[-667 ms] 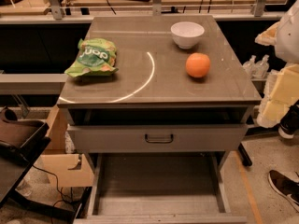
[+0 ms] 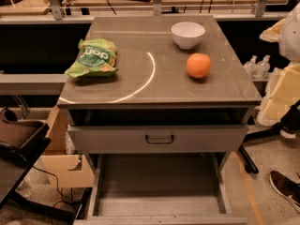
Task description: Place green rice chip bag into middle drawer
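The green rice chip bag [image 2: 92, 57] lies flat on the left side of the cabinet top, crinkly light green with white lettering. The middle drawer [image 2: 159, 184] is pulled out toward the camera below the closed drawer front [image 2: 159, 138], and its grey floor is bare. Only pale parts of my arm [image 2: 282, 86] and gripper show at the right edge, beside the cabinet and well away from the bag. My gripper itself is open.
A white bowl [image 2: 188, 34] and an orange fruit [image 2: 198, 65] sit on the right half of the cabinet top [image 2: 154, 86]. A cardboard box [image 2: 65, 165] and a dark chair [image 2: 18, 139] stand at the left. A shoe [image 2: 286, 186] is on the floor at the right.
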